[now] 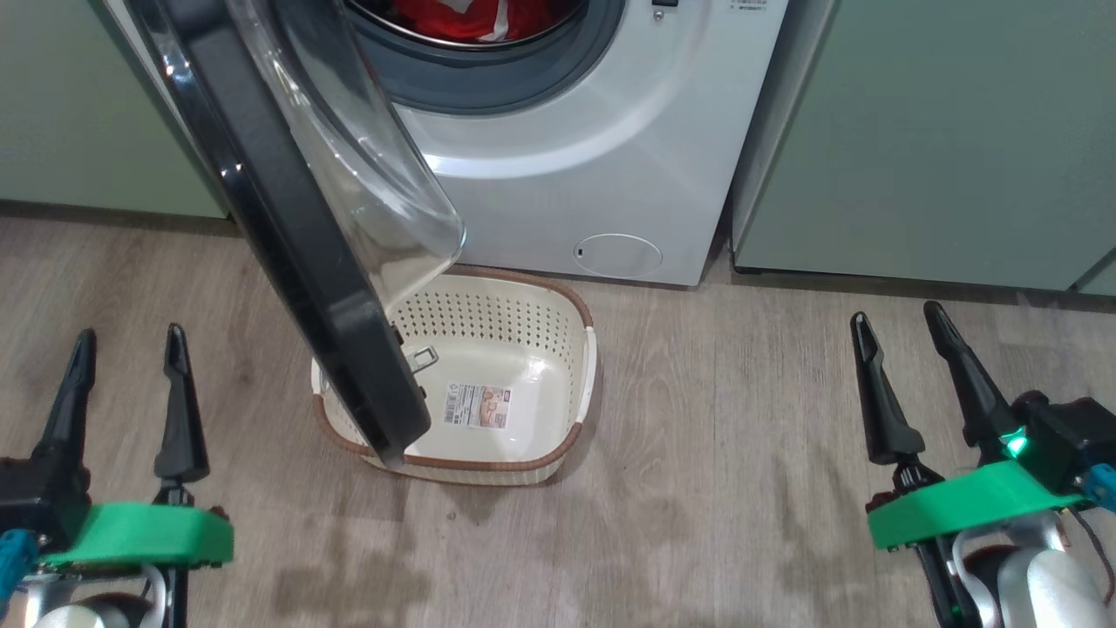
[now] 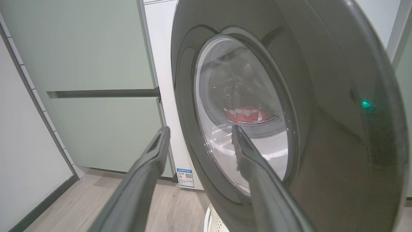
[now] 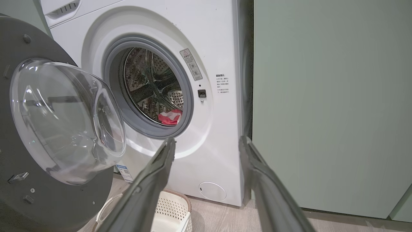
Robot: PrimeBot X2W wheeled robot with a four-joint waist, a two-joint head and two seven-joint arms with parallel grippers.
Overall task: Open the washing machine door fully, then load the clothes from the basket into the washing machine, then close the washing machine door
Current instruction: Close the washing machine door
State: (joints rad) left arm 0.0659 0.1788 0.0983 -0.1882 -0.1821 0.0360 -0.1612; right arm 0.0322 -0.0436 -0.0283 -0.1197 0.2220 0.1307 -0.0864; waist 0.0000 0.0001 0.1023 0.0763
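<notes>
The washing machine (image 1: 602, 148) stands with its door (image 1: 296, 262) swung out over the basket (image 1: 488, 318). Red and white clothes (image 1: 462, 17) lie in the drum, also seen in the right wrist view (image 3: 169, 116) and through the door glass (image 2: 246, 116). The cream basket holds no fabric, just a sticker on its floor. My left gripper (image 1: 131, 333) is open, left of the door and facing its black outer face (image 2: 322, 112). My right gripper (image 1: 896, 312) is open over the floor, right of the basket (image 3: 173, 206). Neither touches anything.
Pale green cabinets (image 1: 924, 139) flank the machine on both sides (image 2: 96, 64). A round flap (image 1: 617, 255) sits low on the machine's front. Wood-look floor (image 1: 715, 488) stretches between my grippers. The door's glass bowl (image 3: 64, 119) bulges toward the drum opening.
</notes>
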